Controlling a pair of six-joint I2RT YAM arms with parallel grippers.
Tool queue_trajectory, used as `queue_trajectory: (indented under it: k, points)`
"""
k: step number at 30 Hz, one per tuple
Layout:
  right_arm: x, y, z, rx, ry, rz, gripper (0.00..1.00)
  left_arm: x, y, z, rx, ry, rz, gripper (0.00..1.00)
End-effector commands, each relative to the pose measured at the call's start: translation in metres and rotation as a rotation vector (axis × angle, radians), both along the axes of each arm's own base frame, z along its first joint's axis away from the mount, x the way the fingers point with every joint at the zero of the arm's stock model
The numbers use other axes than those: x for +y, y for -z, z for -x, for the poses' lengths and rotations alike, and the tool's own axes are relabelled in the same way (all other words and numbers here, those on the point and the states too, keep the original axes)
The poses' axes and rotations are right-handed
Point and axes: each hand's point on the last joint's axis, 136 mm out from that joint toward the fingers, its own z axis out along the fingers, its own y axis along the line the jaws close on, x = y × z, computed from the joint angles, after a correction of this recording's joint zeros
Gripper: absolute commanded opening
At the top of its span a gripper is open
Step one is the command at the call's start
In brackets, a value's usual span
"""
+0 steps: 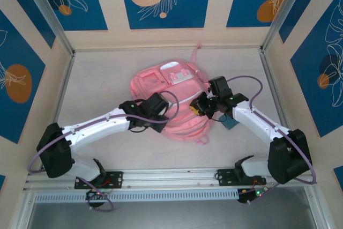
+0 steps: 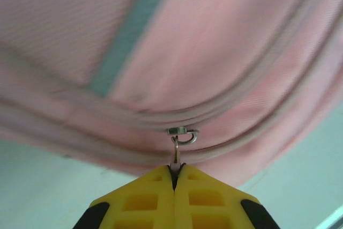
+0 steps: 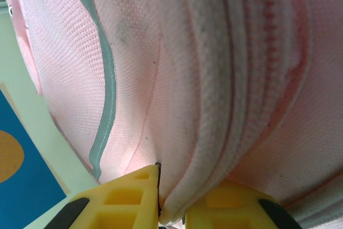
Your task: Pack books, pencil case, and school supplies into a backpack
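backpack point(image 1: 147, 87) lies flat, can't see inside. left gripper point(image 2: 174, 174) clamps the zip pull point(image 2: 181, 132), right gripper point(image 3: 177, 197) pinches a fold of it.

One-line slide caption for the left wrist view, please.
Left gripper, yellow-fingered, shut on the small metal zip pull of the large pink fabric backpack.
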Motion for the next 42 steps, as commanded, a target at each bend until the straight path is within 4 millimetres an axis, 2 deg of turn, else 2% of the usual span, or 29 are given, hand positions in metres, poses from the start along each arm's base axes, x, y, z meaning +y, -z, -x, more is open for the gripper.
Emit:
queue_trajectory:
  k: [1,5,10,12,15,16,17,19,21,24,26,28,33,37,42]
  points:
    - [-0.011,-0.008,-0.009,-0.046,0.009,0.054,0.18,0.038,0.001,-0.010,-0.022,-0.081,-0.076,0.00]
    - [0.003,-0.009,-0.014,-0.057,-0.052,0.027,0.18,0.044,-0.002,-0.028,-0.038,-0.115,-0.043,0.00]
    - [0.043,-0.013,-0.021,-0.082,-0.200,-0.032,0.18,0.059,-0.009,-0.061,-0.070,-0.223,-0.001,0.00]
    - [0.060,-0.015,-0.023,-0.085,-0.264,-0.051,0.19,0.068,-0.008,-0.068,-0.067,-0.261,0.009,0.00]
    - [0.065,-0.014,-0.025,-0.093,-0.296,0.023,0.28,0.075,-0.007,-0.069,-0.053,-0.281,0.015,0.00]
    - [0.061,-0.017,-0.025,-0.112,-0.288,0.058,0.37,0.078,-0.008,-0.067,-0.050,-0.287,0.011,0.01]
    - [0.054,-0.021,-0.025,-0.132,-0.273,0.094,0.49,0.081,-0.009,-0.065,-0.046,-0.297,0.006,0.07]
    - [0.034,-0.027,-0.024,-0.162,-0.236,0.167,0.60,0.086,-0.012,-0.061,-0.044,-0.313,0.008,0.19]
    - [0.009,-0.029,-0.020,-0.175,-0.191,0.252,0.66,0.092,-0.017,-0.057,-0.043,-0.336,0.023,0.35]
    - [-0.043,-0.023,-0.012,-0.171,-0.104,0.417,0.73,0.100,-0.025,-0.051,-0.047,-0.375,0.051,0.56]
    - [-0.079,-0.013,-0.003,-0.141,-0.048,0.505,0.74,0.105,-0.032,-0.049,-0.055,-0.395,0.071,0.67]
    - [-0.108,-0.001,0.005,-0.099,-0.008,0.530,0.75,0.108,-0.038,-0.047,-0.065,-0.412,0.087,0.73]
    - [-0.170,0.032,0.022,0.021,0.122,0.527,0.75,0.116,-0.051,-0.047,-0.091,-0.446,0.110,0.84]
    - [-0.198,0.056,0.028,0.082,0.207,0.471,0.72,0.116,-0.057,-0.048,-0.116,-0.426,0.120,0.91]
    - [-0.213,0.082,0.029,0.153,0.253,0.447,0.55,0.114,-0.057,-0.047,-0.114,-0.415,0.133,0.95]
